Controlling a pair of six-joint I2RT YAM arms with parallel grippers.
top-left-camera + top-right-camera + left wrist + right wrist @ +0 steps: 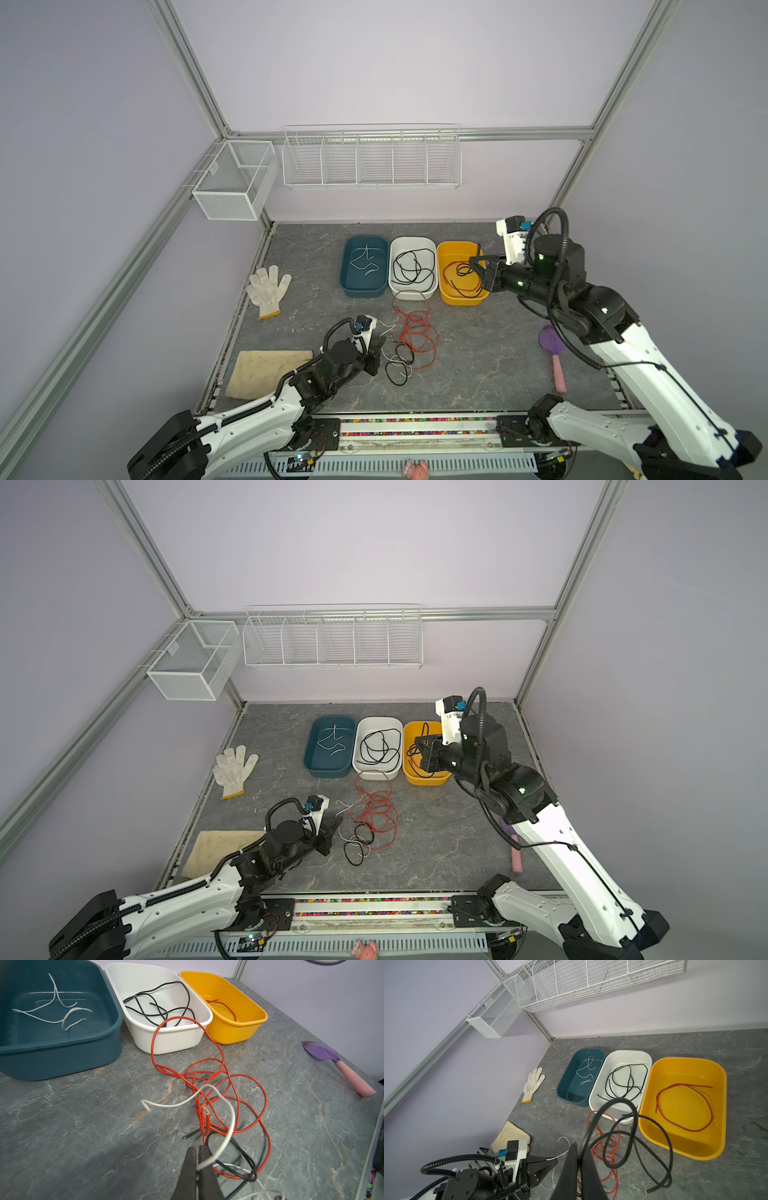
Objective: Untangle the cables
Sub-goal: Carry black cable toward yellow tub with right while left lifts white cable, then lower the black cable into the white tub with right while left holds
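- A grey, marble-patterned tabletop point(478, 357) is observed, enclosed by lilac walls and an aluminium frame point(519, 134).
- Three plastic tubs are set side by side in a row at the far middle: a teal tub point(362, 293) on the left, a white tub point(412, 240) in the centre and a yellow tub point(461, 300) on the right.
- A white work glove point(267, 289) is laid flat to the left of the tubs, fingers pointing far.
- A beige cloth point(266, 372) is spread at the near left edge.
- A trowel point(558, 374) with purple blade and pink handle is noted on the right.
- A white mesh basket point(235, 178) is mounted at the far left corner.
- A white wire rack point(372, 158) of five compartments is fixed on the far wall.
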